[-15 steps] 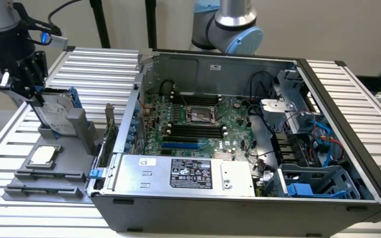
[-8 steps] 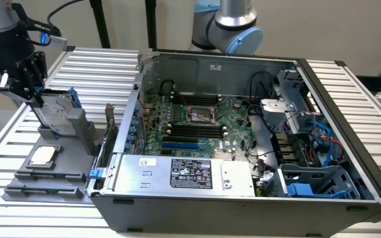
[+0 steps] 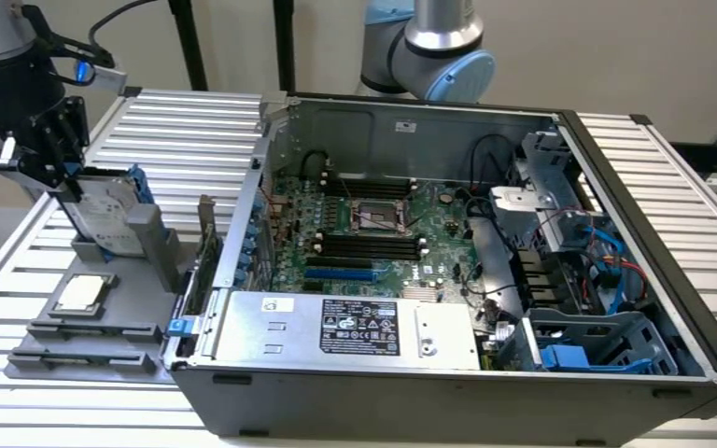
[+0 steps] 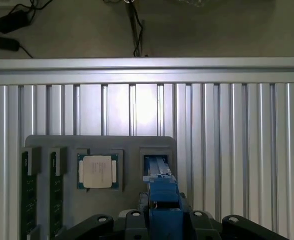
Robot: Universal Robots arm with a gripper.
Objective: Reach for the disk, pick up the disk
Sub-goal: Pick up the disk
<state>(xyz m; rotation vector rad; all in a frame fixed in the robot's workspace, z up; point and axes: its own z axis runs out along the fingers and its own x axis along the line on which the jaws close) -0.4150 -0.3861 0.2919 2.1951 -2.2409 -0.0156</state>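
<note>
Gripping: at the exterior view's far left, the gripper (image 3: 72, 185) has its jaws drawn in tight on the top edge of the disk (image 3: 109, 213).
Disk: on edge, slightly tilted, its lower end in a slot of the gray fixture (image 3: 29, 362); its blue rail (image 4: 163, 197) sits between the jaws.
CPU chip (image 3: 81, 293): flat in the pocket beside that slot.
Memory sticks (image 4: 28, 195): two, in the fixture.
Computer case (image 3: 458, 406): open, right of the fixture, motherboard (image 3: 372, 233) exposed.
Table (image 3: 689, 177): ribbed aluminium.
</note>
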